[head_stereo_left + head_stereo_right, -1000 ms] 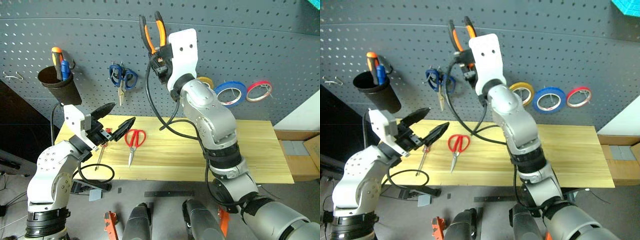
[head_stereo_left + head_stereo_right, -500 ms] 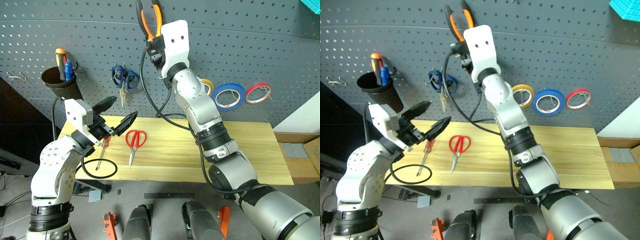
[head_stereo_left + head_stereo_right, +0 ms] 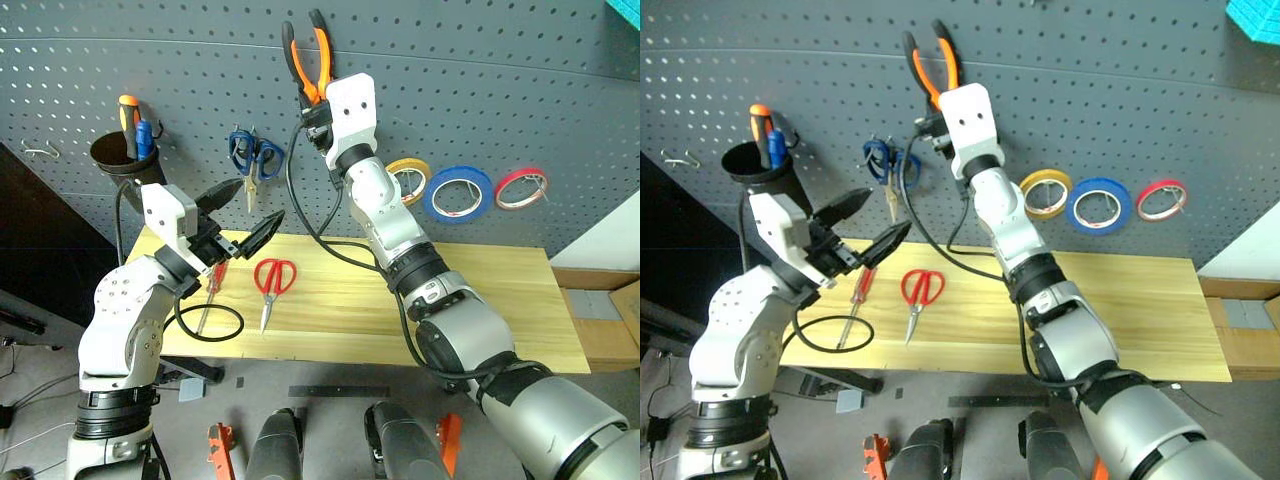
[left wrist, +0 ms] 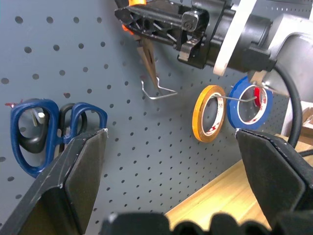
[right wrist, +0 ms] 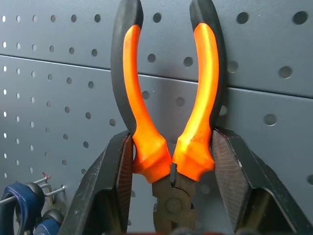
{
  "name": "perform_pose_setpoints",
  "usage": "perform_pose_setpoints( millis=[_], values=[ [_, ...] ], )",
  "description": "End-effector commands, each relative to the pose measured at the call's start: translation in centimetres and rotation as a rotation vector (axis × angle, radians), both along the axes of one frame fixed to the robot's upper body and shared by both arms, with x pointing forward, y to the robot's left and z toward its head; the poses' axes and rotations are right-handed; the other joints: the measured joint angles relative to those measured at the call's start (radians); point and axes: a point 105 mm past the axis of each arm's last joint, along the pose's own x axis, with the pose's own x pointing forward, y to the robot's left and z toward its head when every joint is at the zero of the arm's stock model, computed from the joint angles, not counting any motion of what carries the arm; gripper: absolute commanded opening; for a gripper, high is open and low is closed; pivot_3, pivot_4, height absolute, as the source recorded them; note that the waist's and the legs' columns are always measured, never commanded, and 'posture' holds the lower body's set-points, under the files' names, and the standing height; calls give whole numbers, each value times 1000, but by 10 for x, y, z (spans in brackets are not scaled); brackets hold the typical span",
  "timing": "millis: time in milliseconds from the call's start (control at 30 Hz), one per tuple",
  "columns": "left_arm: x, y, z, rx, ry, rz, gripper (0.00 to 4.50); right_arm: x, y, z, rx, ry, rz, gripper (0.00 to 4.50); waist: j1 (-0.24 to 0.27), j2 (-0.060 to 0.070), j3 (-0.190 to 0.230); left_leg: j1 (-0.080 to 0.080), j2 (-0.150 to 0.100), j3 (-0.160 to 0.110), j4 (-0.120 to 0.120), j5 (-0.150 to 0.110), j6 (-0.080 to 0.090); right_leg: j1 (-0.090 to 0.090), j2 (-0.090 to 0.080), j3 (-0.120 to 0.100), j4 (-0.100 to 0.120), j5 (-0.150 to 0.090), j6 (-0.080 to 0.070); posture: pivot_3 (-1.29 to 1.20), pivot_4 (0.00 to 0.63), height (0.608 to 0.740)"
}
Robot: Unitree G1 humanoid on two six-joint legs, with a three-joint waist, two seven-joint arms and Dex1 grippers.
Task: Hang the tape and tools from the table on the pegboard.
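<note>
Now, pliers (image 5: 168,117) clamped between right pincer (image 3: 316,100) fingers, handles up against pegboard (image 3: 480,80).

Orange-and-black pliers (image 5: 168,112); dark grey dotted pegboard (image 3: 480,90).

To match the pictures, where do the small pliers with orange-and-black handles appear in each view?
Left eye view: orange-and-black pliers at top centre, before the grey pegboard.
Right eye view: top centre.
Left wrist view: metal nose above a wire hook.
Right wrist view: handles fill the middle.
Shared landmark: blue-handled scissors.
</note>
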Motion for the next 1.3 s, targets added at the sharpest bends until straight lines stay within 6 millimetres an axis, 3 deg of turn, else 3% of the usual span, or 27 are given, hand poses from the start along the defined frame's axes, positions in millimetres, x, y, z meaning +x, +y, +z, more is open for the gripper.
perform_pose_setpoints(
  millis=[33,533,800,1000,1267,1300],
  values=[
    [-2,-3,9,1,-50,-8,4500,-4,-1,15,13,-77,-4,1849,2,0,0,0,0,0,0,0,0,0,0,0,0,0,0,64,135,740],
    [-1,-4,8,10,-46,-10,4500,17,-38,-25,-39,-7,-195,1849,24,0,-1,0,0,-1,0,2,-2,0,0,-1,2,0,0,60,139,740],
    [0,-4,8,12,-42,-13,4500,27,-49,-50,-63,94,-272,1847,26,0,-7,3,0,-2,1,6,-2,1,1,-2,6,2,-4,60,141,740],
    [0,-6,7,12,-39,-14,4500,30,-51,-58,-76,139,-292,1847,26,1,-10,5,0,-3,1,8,-2,2,2,-2,7,4,-7,57,142,740],
    [1,-8,4,6,-33,-15,4500,32,-51,-58,-78,164,-302,4481,26,1,-12,5,0,-3,1,10,-1,3,2,-2,7,5,-8,44,141,740],
    [1,-8,4,5,-32,-15,4500,32,-50,-57,-75,165,-300,4481,26,1,-12,6,0,-3,1,11,-1,4,2,-3,7,5,-8,42,141,740]
  ],
)
